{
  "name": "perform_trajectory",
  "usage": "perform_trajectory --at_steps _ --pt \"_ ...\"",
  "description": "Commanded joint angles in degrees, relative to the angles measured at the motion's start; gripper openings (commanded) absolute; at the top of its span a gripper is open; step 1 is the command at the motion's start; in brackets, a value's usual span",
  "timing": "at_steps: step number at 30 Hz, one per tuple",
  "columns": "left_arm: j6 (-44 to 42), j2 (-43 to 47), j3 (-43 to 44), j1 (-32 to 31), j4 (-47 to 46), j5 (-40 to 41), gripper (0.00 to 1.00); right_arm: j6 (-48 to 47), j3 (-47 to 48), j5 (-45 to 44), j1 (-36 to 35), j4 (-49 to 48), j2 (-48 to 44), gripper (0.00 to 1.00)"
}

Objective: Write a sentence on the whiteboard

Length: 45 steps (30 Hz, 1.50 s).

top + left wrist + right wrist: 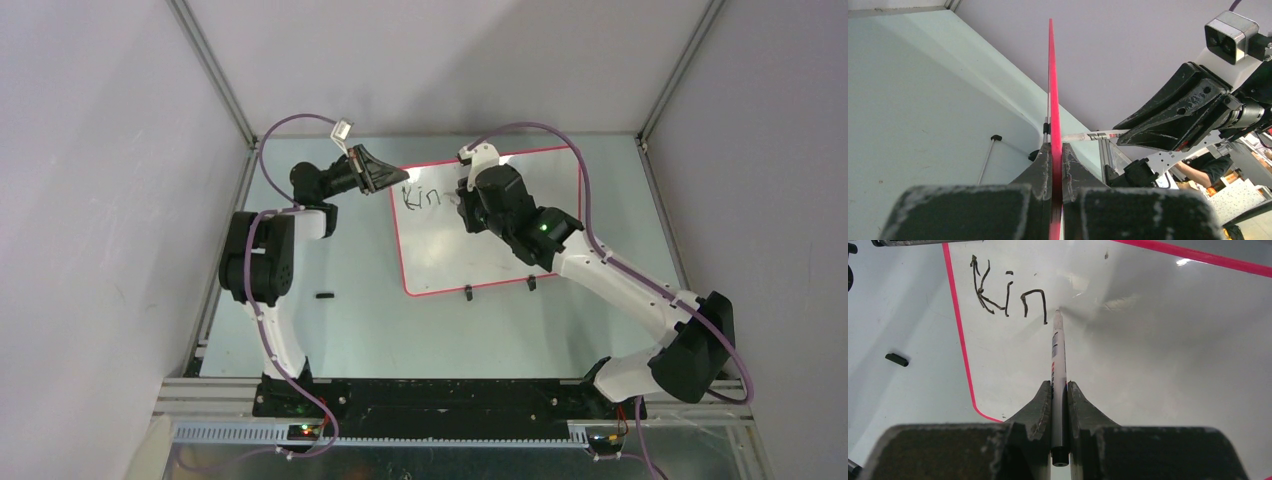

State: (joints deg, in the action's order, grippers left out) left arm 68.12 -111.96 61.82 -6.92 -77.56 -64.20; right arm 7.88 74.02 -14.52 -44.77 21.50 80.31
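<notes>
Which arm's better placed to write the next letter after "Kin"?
Right: the right end effector is shut on the marker, tip just past the "n" of the sentence on the whiteboard. The left end effector is clamped on its red rim.

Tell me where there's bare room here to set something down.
Bare table: between the glossy white, red-rimmed whiteboard and the left arm, save one small black piece, and right of the board. Crowded at the board's top: left tool clamps its rim, right tool holds a white marker.

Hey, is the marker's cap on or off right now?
Off: the marker shows a bare tip at the whiteboard, just right of the letters Kin.
</notes>
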Motion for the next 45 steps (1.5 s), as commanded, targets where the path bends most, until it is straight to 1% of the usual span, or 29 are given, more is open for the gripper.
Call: perform_trajectory --at_steps 1,15,34,45 --pt "1.40 1.27 0.57 -0.67 -5.60 -0.33 0.00 -0.33 2.82 -1.25 0.00 -0.49 0.22 0.00" --pt "2.25 0.68 0.90 -0.66 -6.59 -0.52 0.00 -0.12 2.84 -3.05 0.13 -0.57 -0.27 0.00" --pt "2.91 0.69 0.87 -0.64 -7.59 -0.76 0.00 -0.41 2.80 -1.59 0.20 -1.63 1.38 0.00" --pt "2.97 0.70 0.85 -0.68 -7.69 -0.78 0.00 -0.53 3.34 0.06 0.20 -0.38 1.81 0.00"
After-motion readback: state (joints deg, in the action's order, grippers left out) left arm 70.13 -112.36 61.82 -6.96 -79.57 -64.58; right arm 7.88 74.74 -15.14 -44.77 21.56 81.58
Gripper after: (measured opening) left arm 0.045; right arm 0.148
